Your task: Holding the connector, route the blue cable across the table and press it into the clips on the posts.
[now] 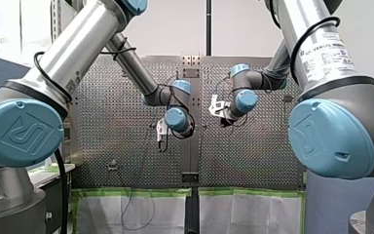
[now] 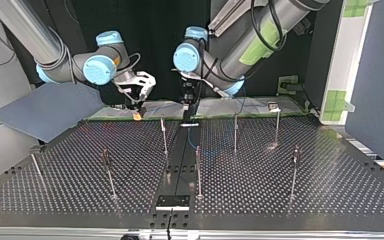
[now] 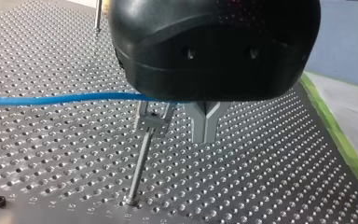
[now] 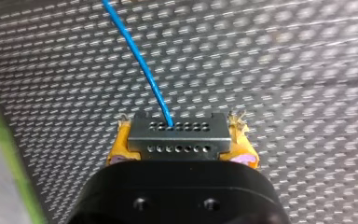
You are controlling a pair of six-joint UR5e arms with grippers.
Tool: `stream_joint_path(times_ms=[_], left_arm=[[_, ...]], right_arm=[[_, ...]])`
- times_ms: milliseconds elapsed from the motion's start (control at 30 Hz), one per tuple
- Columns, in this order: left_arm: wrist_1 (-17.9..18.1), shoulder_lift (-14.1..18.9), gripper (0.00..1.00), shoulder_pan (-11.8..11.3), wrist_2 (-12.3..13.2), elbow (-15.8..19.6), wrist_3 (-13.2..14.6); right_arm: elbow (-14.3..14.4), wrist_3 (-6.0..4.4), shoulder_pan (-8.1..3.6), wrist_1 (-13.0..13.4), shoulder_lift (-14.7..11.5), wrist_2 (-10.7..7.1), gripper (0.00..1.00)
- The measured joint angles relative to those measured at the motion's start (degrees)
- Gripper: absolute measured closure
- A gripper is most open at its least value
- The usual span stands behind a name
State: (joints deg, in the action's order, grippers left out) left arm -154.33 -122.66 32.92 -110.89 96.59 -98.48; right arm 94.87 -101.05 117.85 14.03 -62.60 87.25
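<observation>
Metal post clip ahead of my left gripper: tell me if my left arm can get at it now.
Probably yes. In the left wrist view the grey clip on the thin metal post stands just ahead of my left gripper, nothing between them; the thin blue cable passes close by it.

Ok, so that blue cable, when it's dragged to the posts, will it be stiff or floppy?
Probably floppy but slightly springy: the blue cable is thin and leaves the connector in a gentle curve, not a kink. Likely light too: in the left wrist view it spans the air near the post with little sag.
</observation>
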Motion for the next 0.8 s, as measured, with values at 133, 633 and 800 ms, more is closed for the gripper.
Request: stream_joint_path(times_ms=[133,633,800], left_arm=[[1.75,-0.02,0.98,-0.32,1.24,1.20,-0.55],[3.72,-0.18,0.98,-2.06,5.78,-3.61,-2.62],[2.26,-1.74,0.98,-2.61,6.43,-5.26,-2.74]], right_arm=[[1.27,0.17,-0.26,0.09,0.77,0.02,1.00],[0.70,-0.54,-2.73,1.00,1.08,-1.30,1.00],[0.40,-0.99,-3.90,1.03,1.14,-2.78,1.00]])
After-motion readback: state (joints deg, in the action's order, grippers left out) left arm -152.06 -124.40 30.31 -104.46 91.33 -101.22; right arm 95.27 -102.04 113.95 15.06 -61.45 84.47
